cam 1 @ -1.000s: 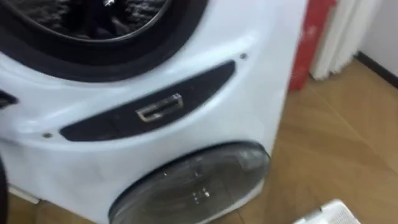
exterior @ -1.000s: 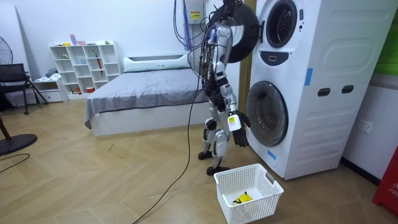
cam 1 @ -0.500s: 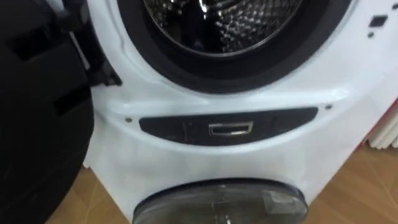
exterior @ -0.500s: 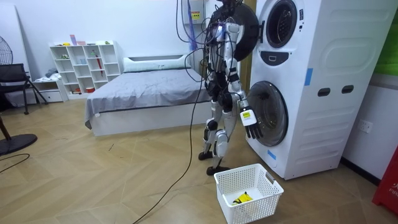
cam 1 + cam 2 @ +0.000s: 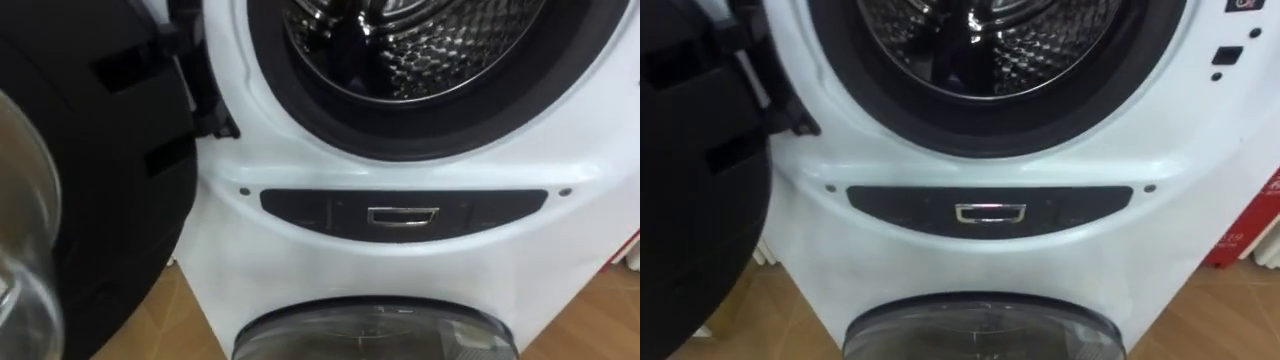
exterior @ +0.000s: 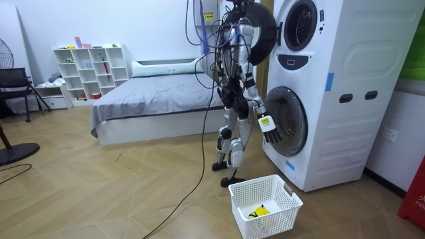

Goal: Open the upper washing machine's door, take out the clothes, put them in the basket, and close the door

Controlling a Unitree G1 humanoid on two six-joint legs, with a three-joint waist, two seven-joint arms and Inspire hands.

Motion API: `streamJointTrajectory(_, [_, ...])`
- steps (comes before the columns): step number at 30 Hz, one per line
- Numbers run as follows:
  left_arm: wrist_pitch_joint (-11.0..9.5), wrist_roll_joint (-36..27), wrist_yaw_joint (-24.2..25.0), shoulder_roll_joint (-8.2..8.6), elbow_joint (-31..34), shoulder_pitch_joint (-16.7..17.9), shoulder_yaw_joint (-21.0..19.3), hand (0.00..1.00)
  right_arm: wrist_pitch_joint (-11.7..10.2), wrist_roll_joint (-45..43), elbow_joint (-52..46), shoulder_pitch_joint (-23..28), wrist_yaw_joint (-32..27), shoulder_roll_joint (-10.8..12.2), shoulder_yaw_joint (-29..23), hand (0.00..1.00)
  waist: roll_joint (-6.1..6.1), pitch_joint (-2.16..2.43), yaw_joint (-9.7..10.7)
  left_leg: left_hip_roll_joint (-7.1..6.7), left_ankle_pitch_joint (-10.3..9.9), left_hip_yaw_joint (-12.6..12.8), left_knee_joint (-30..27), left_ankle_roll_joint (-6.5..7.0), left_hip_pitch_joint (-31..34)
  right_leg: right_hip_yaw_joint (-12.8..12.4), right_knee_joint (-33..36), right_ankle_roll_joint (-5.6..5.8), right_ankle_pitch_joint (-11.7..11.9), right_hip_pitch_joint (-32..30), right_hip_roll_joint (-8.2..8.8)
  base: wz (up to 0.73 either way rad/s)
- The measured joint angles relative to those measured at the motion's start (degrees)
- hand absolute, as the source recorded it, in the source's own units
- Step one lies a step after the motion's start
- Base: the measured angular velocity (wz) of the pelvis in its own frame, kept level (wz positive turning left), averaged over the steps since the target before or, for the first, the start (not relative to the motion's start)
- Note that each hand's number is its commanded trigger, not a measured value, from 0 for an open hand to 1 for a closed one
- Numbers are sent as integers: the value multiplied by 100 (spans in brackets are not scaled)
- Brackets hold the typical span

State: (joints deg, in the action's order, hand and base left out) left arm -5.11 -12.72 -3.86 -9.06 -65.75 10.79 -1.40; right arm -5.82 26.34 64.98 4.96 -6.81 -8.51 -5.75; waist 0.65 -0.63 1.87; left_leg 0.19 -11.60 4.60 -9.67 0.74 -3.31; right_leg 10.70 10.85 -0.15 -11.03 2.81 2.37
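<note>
Steel, perforated and shiny, lines the upper drum [image 5: 430, 50] of the stacked washing machine [image 6: 332, 86], whose black door [image 5: 90, 180] is swung wide on the robot's left. Of the clothes I can make out little: a dark glossy patch [image 5: 335, 40] low in the drum may be a garment or merely a drum paddle. A yellow item [image 6: 257, 212] lies in the white basket [image 6: 285, 192] on the floor near the robot. Its right hand [image 6: 269, 130] hangs open and empty before the lower door [image 6: 287, 119] (well below the drum it must reach).

Whatever is inside should handle as soft, limp cloth: light if dry, heavier and clinging if damp, with no stiff edge to grip. I would pinch a bunched fold near the drum's mouth and draw it out over the dark seal [image 5: 275, 85], minding trailing sleeves that could catch.

A second ago the head camera looked at the machine's lower right corner and the floor; it has since swung up and left onto the drum. In the room view the robot has turned toward the machine, and the right hand has moved from above the basket toward the lower door. The basket has not shifted.
</note>
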Motion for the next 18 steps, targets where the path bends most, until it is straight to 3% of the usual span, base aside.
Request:
streamJointTrajectory(1, [3,-6,-3,-1,-6,-19,-72,0,45,-6,0,10,36,5,3,0,-33,-24,-28,-5,0,4,-9,1,-39,-38,-4,16,0,-3,-12,-6])
streamJointTrajectory(6, [25,-3,-2,-9,-10,83,-112,0,92,-409,0,-51,278,7,77,0,-37,10,-169,31,-19,111,-34,9,-133,-231,14,16,16,17,-73,-17])
streamJointTrajectory(9, [22,-7,-1,5,-9,59,-206,0,92,-597,-4,-74,464,6,299,0,-50,15,-230,120,-147,189,-250,-40,-107,-268,100,-34,-9,13,-135,-13])
streamJointTrajectory(11, [14,-2,-4,11,0,22,-225,0,89,-700,-64,-150,590,9,541,0,-44,23,-270,233,-331,197,-727,-126,99,-272,299,-111,-94,-102,-207,-12])
streamJointTrajectory(13, [9,25,29,15,23,-8,-294,0,82,-954,-72,-194,697,26,628,0,-61,-6,-347,358,-430,168,-1314,-203,406,-315,412,-188,-122,-201,-306,-19])
streamJointTrajectory(15, [4,116,108,37,175,-62,-287,0,64,-1145,-69,-215,720,28,676,0,-83,15,-378,465,-451,-44,-1923,-239,772,-327,387,-292,-76,-254,-423,-14])
streamJointTrajectory(16, [-2,115,204,55,188,-130,-297,0,33,-1274,-67,-256,712,16,650,0,-47,14,-380,543,-475,-202,-2206,-279,960,-266,371,-379,-39,-312,-462,-11])
streamJointTrajectory(17, [-8,116,247,54,212,-175,-295,0,13,-1365,-63,-329,694,-5,633,0,-27,14,-344,649,-517,-207,-2463,-303,1062,-230,375,-464,-5,-358,-532,-16])
streamJointTrajectory(18, [-8,116,265,72,216,-204,-292,0,-32,-1410,-39,-364,686,-31,621,0,36,-13,-328,713,-564,-188,-2715,-310,1104,-211,395,-501,6,-365,-584,-30])
